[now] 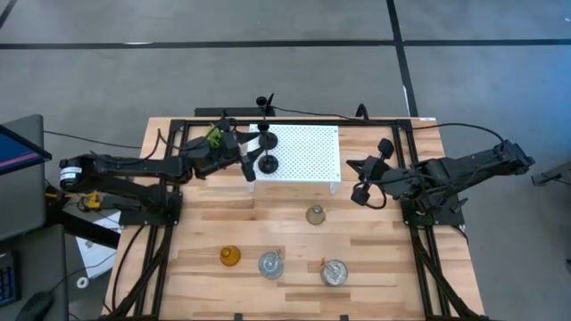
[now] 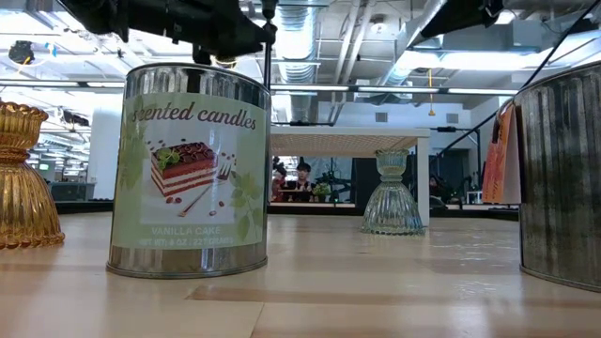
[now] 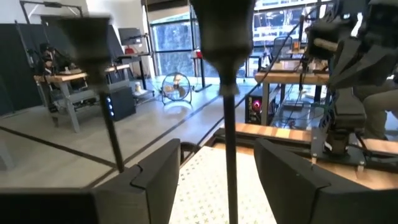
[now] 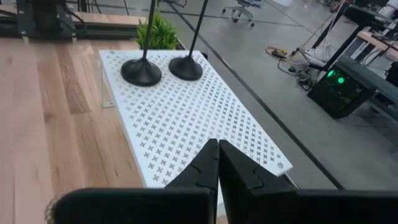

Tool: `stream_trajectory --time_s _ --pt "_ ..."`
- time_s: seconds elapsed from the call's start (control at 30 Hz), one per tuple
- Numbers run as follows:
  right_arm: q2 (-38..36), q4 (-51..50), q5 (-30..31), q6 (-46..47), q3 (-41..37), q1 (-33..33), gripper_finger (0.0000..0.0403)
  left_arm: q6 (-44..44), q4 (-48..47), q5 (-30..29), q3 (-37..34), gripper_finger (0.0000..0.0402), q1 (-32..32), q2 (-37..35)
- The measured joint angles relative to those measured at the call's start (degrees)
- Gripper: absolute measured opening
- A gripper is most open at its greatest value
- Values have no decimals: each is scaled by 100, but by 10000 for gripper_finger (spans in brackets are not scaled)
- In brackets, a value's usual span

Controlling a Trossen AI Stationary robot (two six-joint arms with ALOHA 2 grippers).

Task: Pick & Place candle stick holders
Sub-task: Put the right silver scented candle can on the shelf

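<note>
From above, the left gripper (image 1: 251, 160) sits at the left edge of the white stand (image 1: 308, 153), upper middle of the frame, with one black stick (image 1: 267, 163) standing on the stand just beside it. The second black stick (image 1: 265, 103) stands at the stand's far left corner. Only the left wrist view shows the fingers (image 3: 158, 177) spread apart, a stick's stem (image 3: 229, 124) rising free between them, touching neither.

The right gripper (image 1: 361, 192) waits right of the stand; its wrist view shows the fingers (image 4: 202, 168) pressed together, holding nothing, and both round stick bases (image 4: 141, 71) side by side near a green plant (image 4: 158, 34).

Lower in the overhead frame lie the bell holder (image 1: 315, 215), the amber one (image 1: 230, 257) and two jars (image 1: 271, 264). The low view alone reveals a jar's label (image 2: 188, 174), reading "scented candles".
</note>
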Motion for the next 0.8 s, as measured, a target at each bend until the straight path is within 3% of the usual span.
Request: stream_trajectory --time_s 0.47,0.8 --pt "0 -194 -4 49 0 -1 0 2 -1792 89 2 183 -803 -1506" --pt "0 -355 -619 49 0 21 1 700 -2593 1114 2 84 -1363 -1789"
